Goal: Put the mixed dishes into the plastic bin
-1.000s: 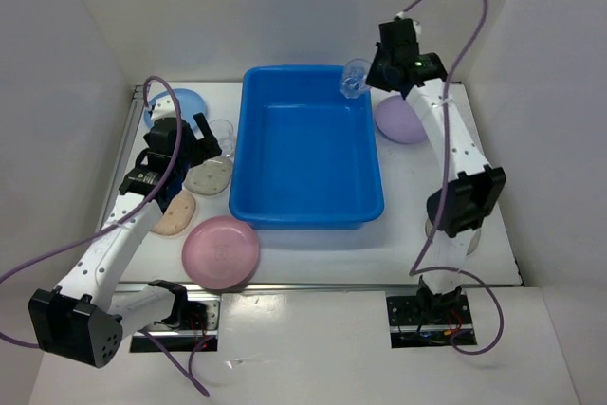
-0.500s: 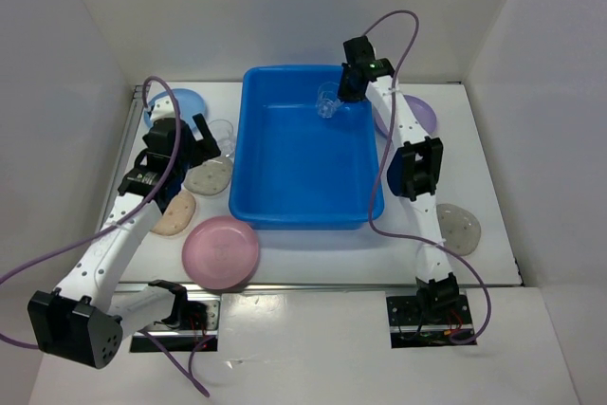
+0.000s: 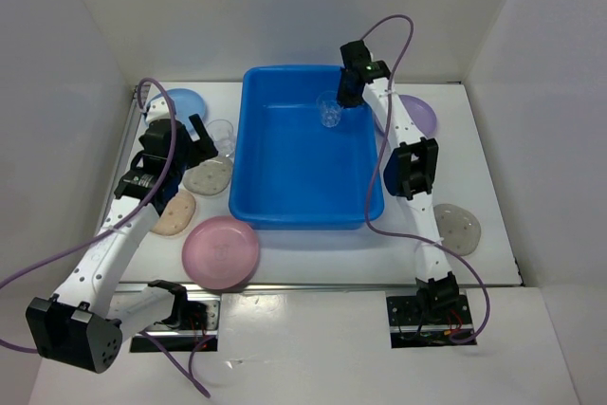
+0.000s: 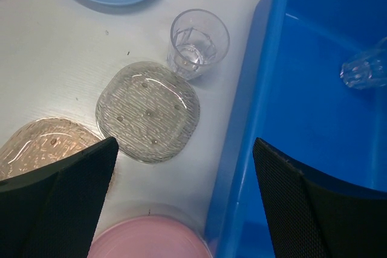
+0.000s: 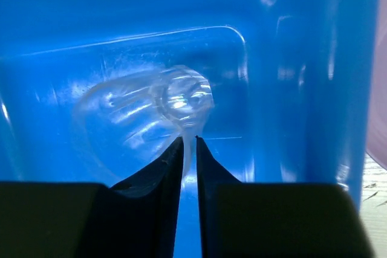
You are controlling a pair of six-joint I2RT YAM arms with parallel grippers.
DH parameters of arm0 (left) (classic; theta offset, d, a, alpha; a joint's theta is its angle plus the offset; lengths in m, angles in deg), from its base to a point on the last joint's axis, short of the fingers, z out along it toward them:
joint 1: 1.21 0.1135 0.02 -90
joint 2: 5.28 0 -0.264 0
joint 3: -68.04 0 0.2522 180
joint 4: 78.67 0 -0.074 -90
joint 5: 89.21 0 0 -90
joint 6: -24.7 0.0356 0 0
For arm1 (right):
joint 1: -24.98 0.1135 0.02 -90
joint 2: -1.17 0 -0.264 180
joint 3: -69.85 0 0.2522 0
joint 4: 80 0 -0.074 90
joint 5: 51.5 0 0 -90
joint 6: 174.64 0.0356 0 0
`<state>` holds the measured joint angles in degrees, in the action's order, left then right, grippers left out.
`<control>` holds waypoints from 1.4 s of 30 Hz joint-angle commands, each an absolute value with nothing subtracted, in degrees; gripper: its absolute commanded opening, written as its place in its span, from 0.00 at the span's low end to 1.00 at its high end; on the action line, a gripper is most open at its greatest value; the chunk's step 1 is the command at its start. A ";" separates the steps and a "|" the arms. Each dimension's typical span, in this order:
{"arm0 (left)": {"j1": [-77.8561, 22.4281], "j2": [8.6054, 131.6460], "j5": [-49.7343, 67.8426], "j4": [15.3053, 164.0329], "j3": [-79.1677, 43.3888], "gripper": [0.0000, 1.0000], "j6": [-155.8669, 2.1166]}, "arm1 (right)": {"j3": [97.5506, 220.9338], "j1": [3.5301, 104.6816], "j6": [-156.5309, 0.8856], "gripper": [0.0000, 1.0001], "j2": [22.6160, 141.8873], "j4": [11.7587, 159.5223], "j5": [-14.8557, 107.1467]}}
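Note:
The blue plastic bin [image 3: 285,206] stands mid-table. My right gripper [image 3: 338,103] is inside its far right part, shut on the rim of a clear cup [image 3: 329,113]. In the right wrist view the jaws [image 5: 189,143] pinch the rim of that cup [image 5: 175,98] well above the bin floor [image 5: 290,89]. My left gripper [image 3: 196,142] is open and empty, above the plates left of the bin. The left wrist view shows it [image 4: 185,144] wide open over a second clear cup [image 4: 198,41], a grey speckled plate [image 4: 148,112], a beige plate [image 4: 42,143] and a pink plate [image 4: 148,237].
A light blue plate [image 3: 180,101] lies at the far left. A lavender plate [image 3: 422,116] lies right of the bin, partly behind the right arm. Another speckled plate [image 3: 458,227] lies near the right front. White walls enclose the table.
My right gripper has carried the clear cup from above the bin's far right rim leftward and down into the bin. The left gripper has shifted only slightly.

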<state>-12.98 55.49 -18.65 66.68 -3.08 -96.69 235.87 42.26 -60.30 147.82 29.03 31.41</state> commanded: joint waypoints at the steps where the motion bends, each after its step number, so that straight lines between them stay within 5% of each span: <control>1: -12.73 54.40 -18.98 67.70 -2.94 0.99 -96.58 | 238.30 43.35 -61.35 0.20 148.30 28.49 30.68; 8: -12.73 54.40 -20.21 67.70 -2.41 0.99 -97.72 | 239.08 43.35 -61.35 0.34 147.78 27.97 31.21; 16: -10.89 64.83 -27.51 74.01 -5.92 0.93 -95.80 | 239.36 44.49 -62.13 0.37 135.31 27.44 32.79; 26: -9.83 88.49 -28.30 74.56 -21.91 0.84 -87.27 | 191.85 45.63 -62.75 0.37 100.70 45.89 27.79; 34: -4.91 96.49 -22.50 75.08 -24.29 0.72 -87.27 | 179.15 45.63 -60.38 0.37 90.21 46.42 29.09; 42: -4.91 100.54 -17.23 78.86 -25.17 0.72 -89.47 | 178.00 45.63 -60.38 0.37 88.27 45.89 28.57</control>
<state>-4.61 101.11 -20.14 74.55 -24.00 -89.24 177.78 45.58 -60.87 91.47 43.80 29.27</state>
